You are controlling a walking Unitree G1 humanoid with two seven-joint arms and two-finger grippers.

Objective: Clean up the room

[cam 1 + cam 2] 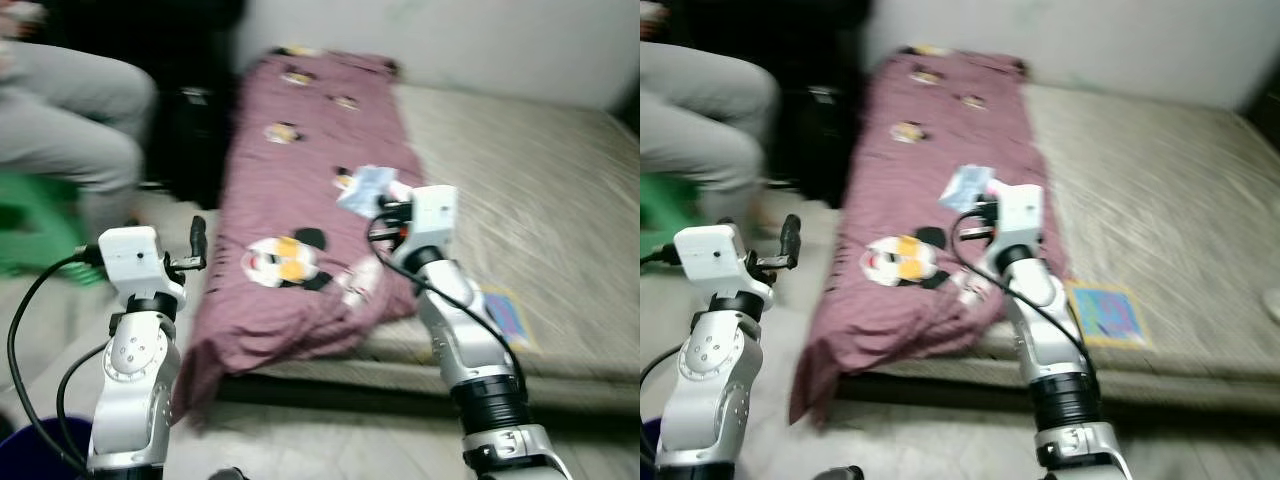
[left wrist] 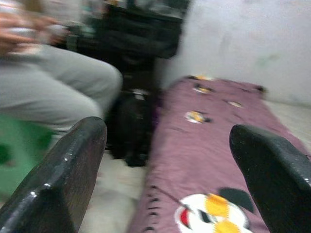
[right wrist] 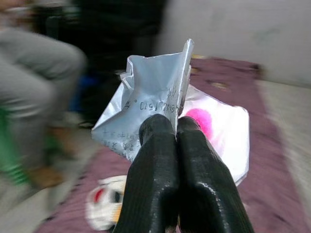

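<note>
Blurry frames; person (image 1: 70, 110) cut off at the edge. Right gripper (image 3: 176, 127) pinches crumpled wrapper (image 3: 155, 102) above maroon blanket (image 1: 300, 200); left gripper (image 2: 170, 160) gapes wide.

The room light is soft and even, rather dim at the upper left. All four pictures are blurred by motion; no strong shadows or glare appear.

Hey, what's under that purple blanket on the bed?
The purple blanket lies along the beige mattress, its end drooping over the edge toward the floor. Whatever else is beneath is covered. Right gripper holds a wrapper above it.
</note>
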